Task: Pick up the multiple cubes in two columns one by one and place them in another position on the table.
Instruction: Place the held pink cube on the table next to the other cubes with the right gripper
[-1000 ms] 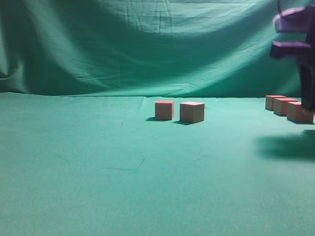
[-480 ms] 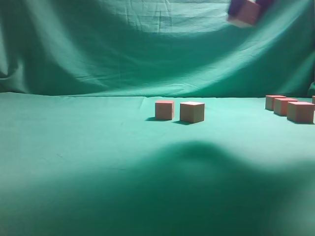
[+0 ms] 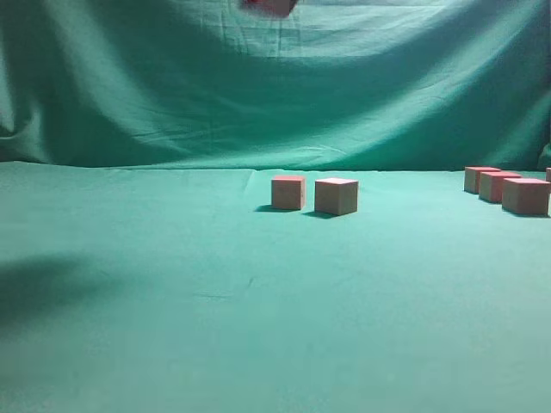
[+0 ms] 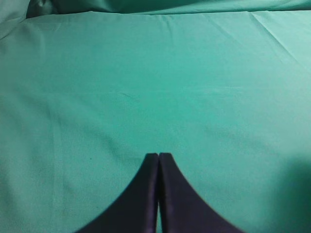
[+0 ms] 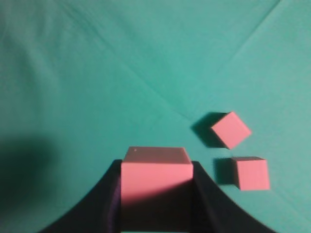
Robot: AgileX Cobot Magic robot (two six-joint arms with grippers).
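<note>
My right gripper (image 5: 156, 165) is shut on a pink cube (image 5: 155, 177), held high above the table (image 3: 362, 327). In the exterior view only that cube's underside (image 3: 269, 7) shows, at the top edge. Two cubes stand side by side mid-table (image 3: 287, 192) (image 3: 336, 196); the right wrist view shows them to the right of the held one (image 5: 231, 129) (image 5: 250, 173). A row of cubes runs along the right edge (image 3: 479, 179) (image 3: 498, 186) (image 3: 525, 196). My left gripper (image 4: 158, 156) is shut and empty over bare cloth.
A draped green curtain (image 3: 258, 95) hangs behind the table. A dark shadow (image 3: 43, 288) lies on the cloth at the left. A sliver of one more cube (image 3: 548, 175) peeks in at the right edge.
The right gripper rose from beside the right-hand row with a cube and carried it left along the top of the exterior view. Its shadow slid left across the table.
</note>
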